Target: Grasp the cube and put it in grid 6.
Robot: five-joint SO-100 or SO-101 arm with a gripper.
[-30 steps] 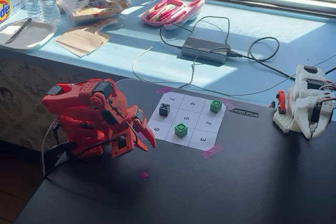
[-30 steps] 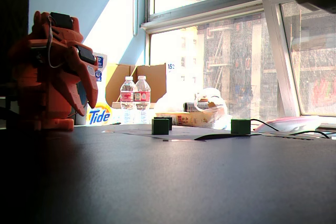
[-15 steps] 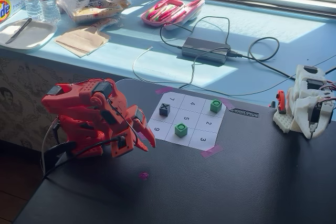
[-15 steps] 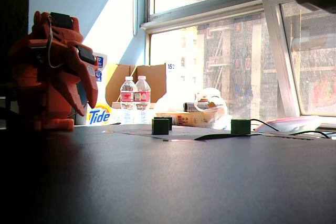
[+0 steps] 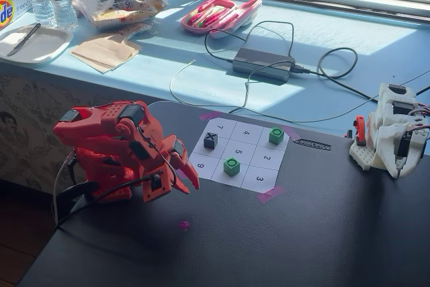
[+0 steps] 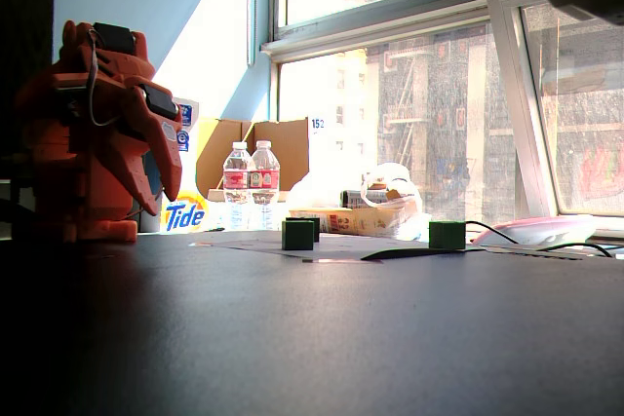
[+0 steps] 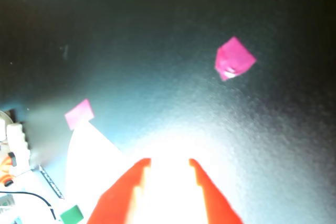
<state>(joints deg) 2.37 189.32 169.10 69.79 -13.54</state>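
A white 3x3 paper sheet (image 5: 250, 154) lies on the black table. One green cube (image 5: 232, 166) with a dark ring sits in the front middle cell, between cells 9 and 3, and hides that cell's numeral. The other green cube (image 5: 276, 136) sits in the far right corner cell. A dark grey X cube (image 5: 210, 140) sits left of cell 5. My red gripper (image 5: 188, 183) hangs open and empty left of the sheet, above bare table. In the wrist view its fingers (image 7: 169, 162) stand apart over glare, with one green cube (image 7: 71, 214) at the lower left.
A white second arm (image 5: 393, 132) stands at the right table edge. Pink tape (image 5: 271, 194) holds the sheet's corners, and a pink spot (image 5: 183, 224) marks the table near me. A power brick (image 5: 263, 64), cables, bottles and bags lie on the blue sill behind.
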